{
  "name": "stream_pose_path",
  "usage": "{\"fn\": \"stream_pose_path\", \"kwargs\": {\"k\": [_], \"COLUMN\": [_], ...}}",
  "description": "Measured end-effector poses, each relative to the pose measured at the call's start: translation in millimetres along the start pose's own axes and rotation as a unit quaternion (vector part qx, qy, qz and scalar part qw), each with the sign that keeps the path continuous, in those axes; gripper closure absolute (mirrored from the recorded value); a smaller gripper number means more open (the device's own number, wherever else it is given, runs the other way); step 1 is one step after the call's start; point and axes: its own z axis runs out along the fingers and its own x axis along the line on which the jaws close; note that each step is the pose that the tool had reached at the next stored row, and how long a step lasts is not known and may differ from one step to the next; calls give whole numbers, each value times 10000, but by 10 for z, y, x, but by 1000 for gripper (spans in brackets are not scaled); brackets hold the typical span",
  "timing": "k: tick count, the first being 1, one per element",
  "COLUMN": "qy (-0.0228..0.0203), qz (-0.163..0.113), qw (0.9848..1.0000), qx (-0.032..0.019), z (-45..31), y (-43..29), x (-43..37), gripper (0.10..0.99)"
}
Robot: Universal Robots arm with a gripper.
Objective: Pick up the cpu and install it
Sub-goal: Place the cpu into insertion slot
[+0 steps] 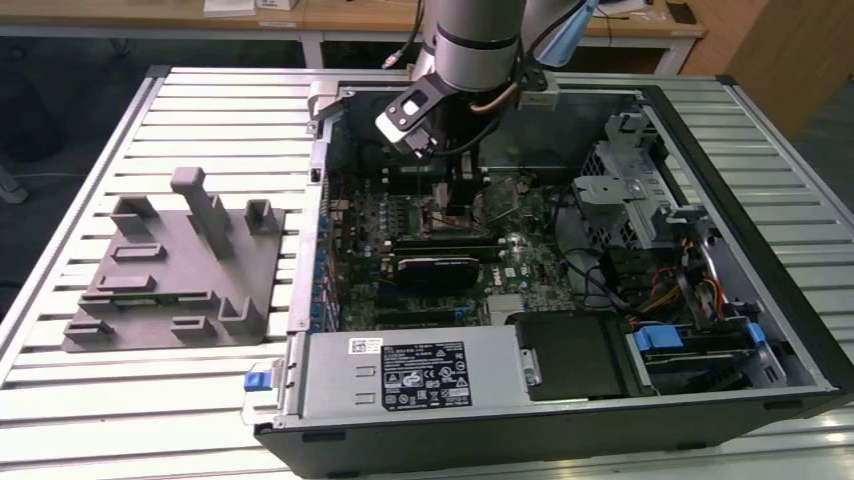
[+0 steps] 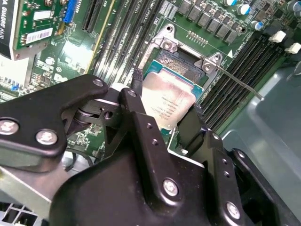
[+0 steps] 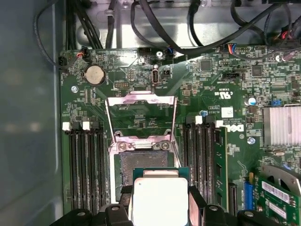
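Pale metal cpu (image 2: 167, 101) lid (dull sheen).

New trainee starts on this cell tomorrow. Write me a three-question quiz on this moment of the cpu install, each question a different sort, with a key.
1. True or false: the gripper is shut on the cpu.
2. The metal socket frame is: A) clamped flat, B) raised open, C) lying on the table.
3. Fill in: the grey fixture lies to the exterior view's ____ of the computer case.
Key: 1 true; 2 B; 3 left.
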Motion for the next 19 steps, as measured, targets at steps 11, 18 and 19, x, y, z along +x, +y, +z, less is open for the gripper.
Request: {"fn": "stream_pose_path", "kwargs": {"k": [11, 18, 19], "qy": [58, 60, 60], "qz": [-14, -28, -32], "qw": [10000, 10000, 10000], "qx": [-17, -22, -24], "z": [42, 70, 77], "y": [0, 0, 0], "x": [0, 0, 1], "gripper": [545, 545, 545]}}
